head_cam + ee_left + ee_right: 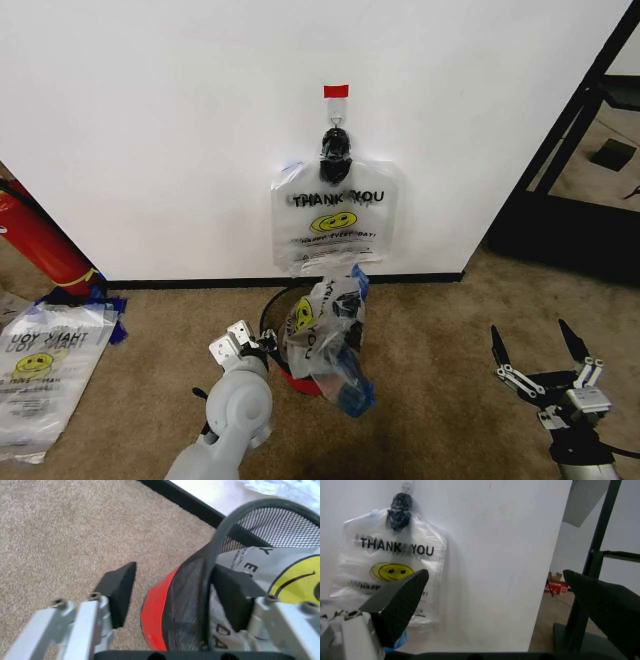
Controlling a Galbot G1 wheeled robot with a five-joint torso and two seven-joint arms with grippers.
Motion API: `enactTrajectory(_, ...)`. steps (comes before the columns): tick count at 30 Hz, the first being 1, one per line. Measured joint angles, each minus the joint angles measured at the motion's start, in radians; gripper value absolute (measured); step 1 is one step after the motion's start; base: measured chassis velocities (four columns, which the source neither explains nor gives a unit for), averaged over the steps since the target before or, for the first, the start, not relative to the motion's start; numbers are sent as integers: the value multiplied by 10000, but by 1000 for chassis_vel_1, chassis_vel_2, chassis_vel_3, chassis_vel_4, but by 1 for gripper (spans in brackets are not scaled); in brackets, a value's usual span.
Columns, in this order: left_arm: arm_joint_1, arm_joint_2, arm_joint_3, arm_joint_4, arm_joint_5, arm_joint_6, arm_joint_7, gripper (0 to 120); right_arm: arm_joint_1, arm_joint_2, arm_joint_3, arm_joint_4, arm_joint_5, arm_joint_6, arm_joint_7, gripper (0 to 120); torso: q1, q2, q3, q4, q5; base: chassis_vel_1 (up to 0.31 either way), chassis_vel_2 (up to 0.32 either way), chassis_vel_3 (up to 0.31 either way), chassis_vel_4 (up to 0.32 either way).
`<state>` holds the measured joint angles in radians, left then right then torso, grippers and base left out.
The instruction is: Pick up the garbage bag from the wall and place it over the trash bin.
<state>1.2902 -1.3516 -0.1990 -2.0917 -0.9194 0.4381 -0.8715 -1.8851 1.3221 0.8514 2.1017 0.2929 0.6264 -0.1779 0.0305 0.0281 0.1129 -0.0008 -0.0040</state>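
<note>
The garbage bag (328, 335) is crumpled and stuffed upright into the trash bin (268, 318), with its bluish edges drooping over the bin's front. My left gripper (248, 345) is at the bin's left side. In the left wrist view, the left gripper (175, 573) is open and straddles the black rim (220, 551). One pad (120, 592) is outside over the carpet and the other pad (232, 596) is inside against the bag (285, 573). My right gripper (530, 338) hovers open to the right, holding nothing, facing the wall (495, 536).
More bags of the same print (335, 215) hang from a black clip (335, 148) under red tape (336, 91). A red cylinder (40, 245) leans at the left, and flat bags (45, 370) lie on the carpet. A black rack (590, 130) stands right.
</note>
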Motion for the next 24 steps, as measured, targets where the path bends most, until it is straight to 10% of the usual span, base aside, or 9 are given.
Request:
enactTrajectory(11,854,399,-701,-1750,520,38,832,99,62,-54,-250,158,-457,-521,545,100,0,0,-1,-2,1,0,0,0,0)
enactTrajectory(24,3139,2122,-2422,-3527,2220,-184,3144,100,1151,-1430,-2782,534,-1871,-5182,3667,100,0,0,-1,6,2,0,0,0,0)
